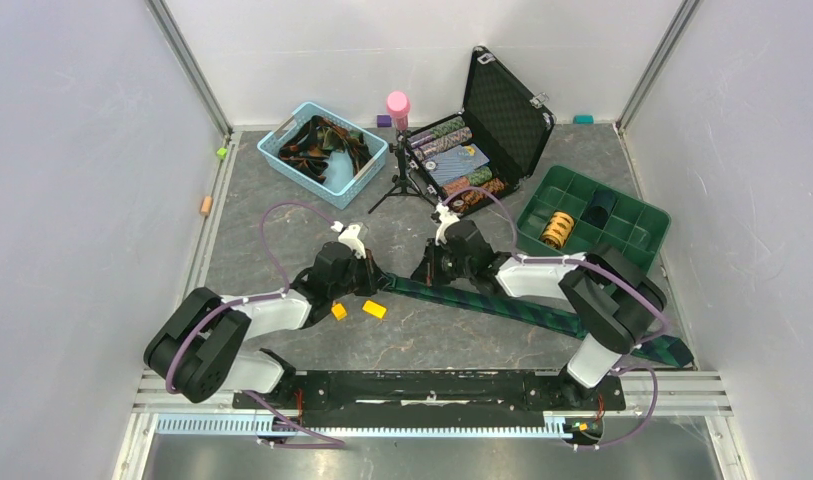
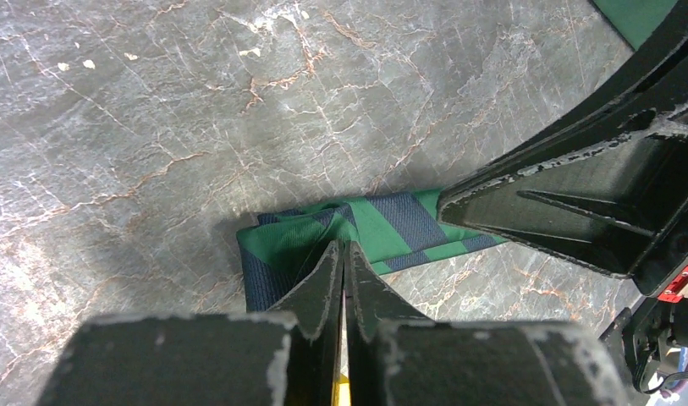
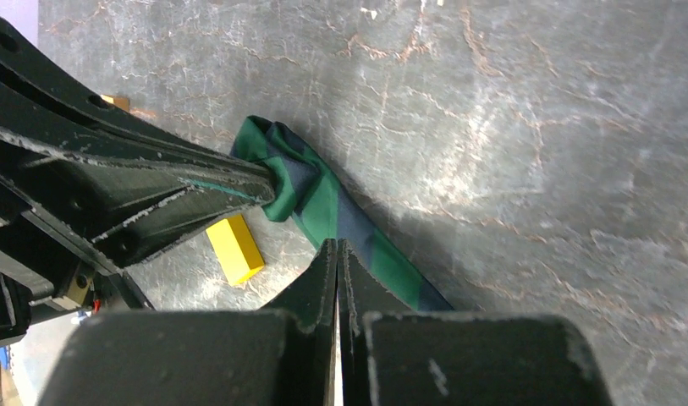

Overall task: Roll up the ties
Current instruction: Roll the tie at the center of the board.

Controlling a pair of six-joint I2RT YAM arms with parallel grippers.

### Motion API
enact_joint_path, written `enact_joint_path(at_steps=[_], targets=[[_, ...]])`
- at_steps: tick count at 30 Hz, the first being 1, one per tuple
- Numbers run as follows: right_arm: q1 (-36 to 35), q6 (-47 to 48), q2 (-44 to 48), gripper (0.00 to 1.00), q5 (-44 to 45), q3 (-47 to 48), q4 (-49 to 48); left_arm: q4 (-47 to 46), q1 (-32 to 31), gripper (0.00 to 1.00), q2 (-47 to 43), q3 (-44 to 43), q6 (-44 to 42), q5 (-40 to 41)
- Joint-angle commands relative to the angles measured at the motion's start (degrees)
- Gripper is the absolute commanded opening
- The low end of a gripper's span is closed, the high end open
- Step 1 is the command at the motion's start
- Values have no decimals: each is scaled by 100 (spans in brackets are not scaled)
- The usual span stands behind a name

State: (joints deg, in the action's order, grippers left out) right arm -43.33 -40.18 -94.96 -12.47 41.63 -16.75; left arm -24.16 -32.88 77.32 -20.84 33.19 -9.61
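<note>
Left gripper (image 2: pixel 344 249): fingers are pressed fully together, and the folded narrow end of the green-and-navy plaid tie (image 1: pixel 502 303) is clamped at their tips.

Right gripper (image 3: pixel 338 247): fingers are likewise closed with no gap and set down on the same tie just beside the fold. Whether fabric is pinched between them cannot be told.

Plaid tie: laid flat on the grey marbled table (image 1: pixel 462 345), it is stretched from the two grippers at centre to the near right corner, where its wide end is passed under the right arm.

Yellow block (image 3: pixel 234 248) and orange block (image 1: pixel 339 311): found just beside the folded end.

Blue basket (image 1: pixel 302 180): loose ties are heaped inside.

Green compartment tray (image 1: pixel 632 235): a rolled yellow-orange tie (image 1: pixel 557 230) is stored in one cell.
</note>
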Motion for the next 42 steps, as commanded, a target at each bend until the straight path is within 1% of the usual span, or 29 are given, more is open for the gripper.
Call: enact_joint_path(at_steps=[1, 13, 24, 34, 42], targets=[[26, -51, -302, 0, -455, 395, -446, -248, -26, 2, -1, -27, -24, -28], [9, -576, -897, 0, -1378, 561, -1364, -233, -32, 2, -24, 46, -24, 73], [-10, -673, -1151, 0, -1388, 614, -1472, -238, -25, 2, 38, 26, -37, 20], [-22, -833, -1463, 0, -1140, 592, -1376, -239, -26, 2, 14, 28, -29, -14], [-8, -667, -1482, 0, -848, 645, -1005, -234, -25, 2, -17, -2, -10, -33]])
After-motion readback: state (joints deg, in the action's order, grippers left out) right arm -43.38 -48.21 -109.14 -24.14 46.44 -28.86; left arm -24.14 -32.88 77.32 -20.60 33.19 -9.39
